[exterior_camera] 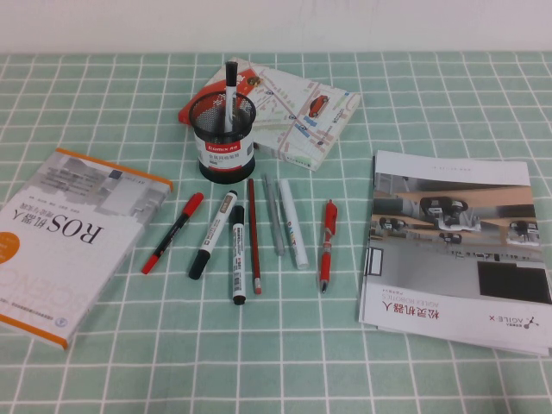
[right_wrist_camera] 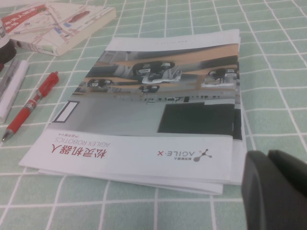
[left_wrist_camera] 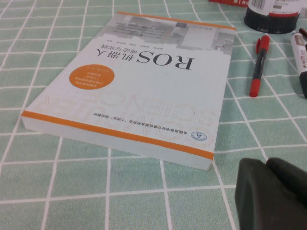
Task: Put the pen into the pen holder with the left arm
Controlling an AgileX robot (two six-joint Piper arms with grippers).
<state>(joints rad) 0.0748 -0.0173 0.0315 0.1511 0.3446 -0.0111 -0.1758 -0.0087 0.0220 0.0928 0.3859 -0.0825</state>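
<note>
The pen (exterior_camera: pixel 172 233), with a black barrel, red cap and red tail, lies on the green checked cloth left of a row of markers; it also shows in the left wrist view (left_wrist_camera: pixel 259 64). The pen holder (exterior_camera: pixel 224 134), a black mesh cup with a red-and-white band, stands behind the row with one marker (exterior_camera: pixel 230 90) upright in it; only its base (left_wrist_camera: pixel 271 15) shows in the left wrist view. My left gripper (left_wrist_camera: pixel 267 164) is shut and empty, low over the cloth near the ROS book's front corner. My right gripper (right_wrist_camera: pixel 267 156) is shut and empty beside the brochures. Neither arm shows in the high view.
A ROS book (exterior_camera: pixel 60 241) lies at the left. A map-printed box (exterior_camera: pixel 297 108) lies behind the holder. A brochure stack (exterior_camera: pixel 457 250) lies at the right. Two black-and-white markers (exterior_camera: pixel 211 235), a red pencil (exterior_camera: pixel 254 235), a grey pen, a white marker and an all-red clip pen (exterior_camera: pixel 328 243) lie in the middle.
</note>
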